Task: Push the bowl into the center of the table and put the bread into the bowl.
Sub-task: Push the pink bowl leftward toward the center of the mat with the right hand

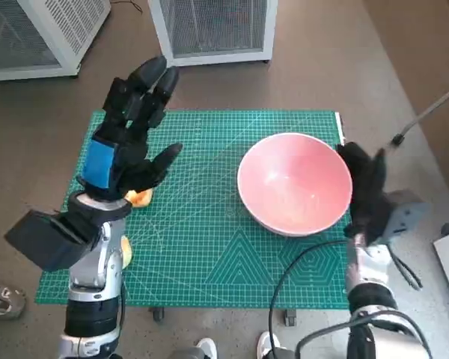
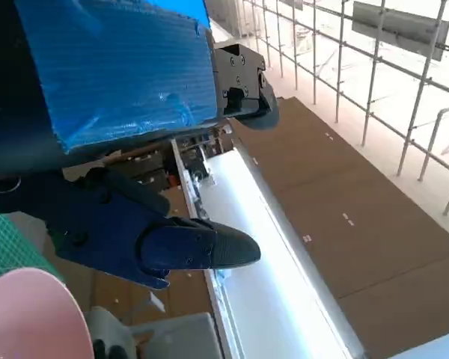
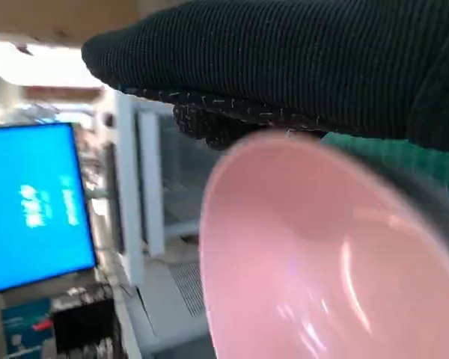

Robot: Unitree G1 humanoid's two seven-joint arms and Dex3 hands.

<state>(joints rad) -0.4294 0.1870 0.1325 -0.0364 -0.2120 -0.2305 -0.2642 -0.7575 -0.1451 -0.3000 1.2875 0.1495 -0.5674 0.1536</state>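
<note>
Facing mouth-up, pink bowl (image 1: 295, 183), right hand (image 1: 368, 191) touching its rim

Gloved right robot hand (image 3: 299, 67), pink bowl (image 3: 314, 254), blue screen (image 3: 37, 202)

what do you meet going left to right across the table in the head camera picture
Left hand, raised over the mat's left side → bread, mostly hidden under that hand → bare green cutting mat → pink bowl → right hand against the bowl's right rim.
</note>
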